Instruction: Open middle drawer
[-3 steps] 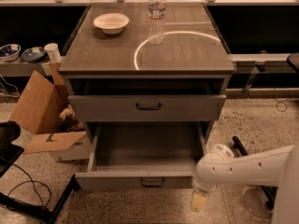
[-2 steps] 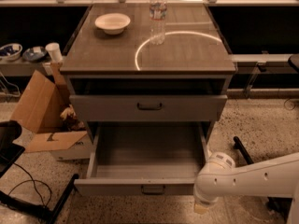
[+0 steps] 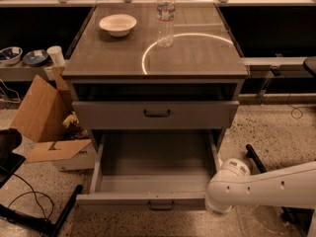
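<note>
The middle drawer stood pulled well out beneath the table's front edge, its grey inside bare. The claw hung below the front right corner, at the right end of the drawer's front (open or shut, holding anything or not, we could not tell). We judged any further pull should run straight out from the centre handle, lest the drawer skew.

The single camera stands in front of the desk, raised above its top and tilted down, facing its front squarely. It is near enough that the desk fills mid-frame. The robot's arm enters at lower right; its pincer is hidden beyond the white end joint.
</note>
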